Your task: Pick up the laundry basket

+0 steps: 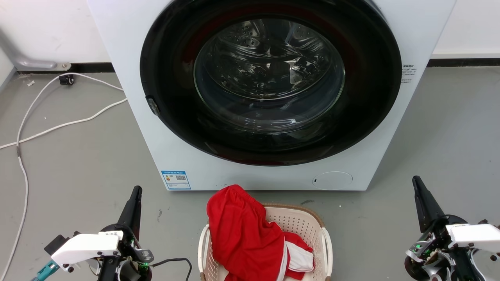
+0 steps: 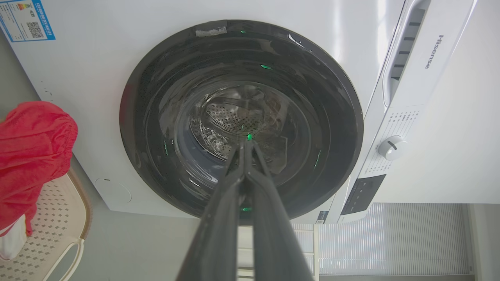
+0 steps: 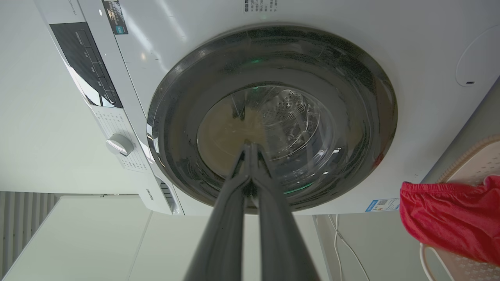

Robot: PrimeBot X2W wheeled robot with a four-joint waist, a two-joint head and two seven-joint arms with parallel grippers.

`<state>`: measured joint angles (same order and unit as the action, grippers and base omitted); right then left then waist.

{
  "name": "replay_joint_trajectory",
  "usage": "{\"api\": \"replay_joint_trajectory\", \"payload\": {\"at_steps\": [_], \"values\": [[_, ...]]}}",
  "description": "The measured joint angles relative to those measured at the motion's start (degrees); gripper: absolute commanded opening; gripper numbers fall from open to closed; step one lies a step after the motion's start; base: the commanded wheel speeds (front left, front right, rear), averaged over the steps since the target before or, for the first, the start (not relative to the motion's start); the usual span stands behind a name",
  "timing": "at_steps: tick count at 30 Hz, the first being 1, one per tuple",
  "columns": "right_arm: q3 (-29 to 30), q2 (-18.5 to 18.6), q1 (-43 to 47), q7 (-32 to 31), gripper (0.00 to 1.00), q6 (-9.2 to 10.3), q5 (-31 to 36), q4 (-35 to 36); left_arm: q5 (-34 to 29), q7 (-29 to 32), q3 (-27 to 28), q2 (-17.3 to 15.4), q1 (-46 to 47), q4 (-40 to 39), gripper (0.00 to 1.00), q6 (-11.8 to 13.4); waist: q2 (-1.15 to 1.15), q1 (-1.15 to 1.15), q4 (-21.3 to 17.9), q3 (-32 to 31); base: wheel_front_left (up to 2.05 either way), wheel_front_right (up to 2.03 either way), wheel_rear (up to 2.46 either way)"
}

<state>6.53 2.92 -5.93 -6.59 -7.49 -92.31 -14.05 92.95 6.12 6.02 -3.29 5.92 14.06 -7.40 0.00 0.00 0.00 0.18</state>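
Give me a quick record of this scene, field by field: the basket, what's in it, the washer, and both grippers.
laundry basket: on the floor in front of the washer, not held
contents: red garment, draped over the basket's far left rim
washer door: round, dark-framed glass, looks closed
left gripper: shut, empty, left of the basket, not touching it
right gripper: shut, empty, right of the basket, not touching it
floor: white cable to the washer's left

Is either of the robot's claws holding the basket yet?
No, the left gripper and right gripper are shut and well apart from the laundry basket, one on each side.
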Motion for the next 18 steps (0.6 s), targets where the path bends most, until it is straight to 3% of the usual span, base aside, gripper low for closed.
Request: {"api": "replay_joint_trajectory", "payload": {"at_steps": [18], "values": [[0.01,0.00,0.00,0.00,0.00,0.00,0.00,0.00,-0.03,0.03,0.13,0.08,0.01,0.00,0.00,0.00,0.00,0.00,0.00,0.00,0.00,0.00,0.00]]}}
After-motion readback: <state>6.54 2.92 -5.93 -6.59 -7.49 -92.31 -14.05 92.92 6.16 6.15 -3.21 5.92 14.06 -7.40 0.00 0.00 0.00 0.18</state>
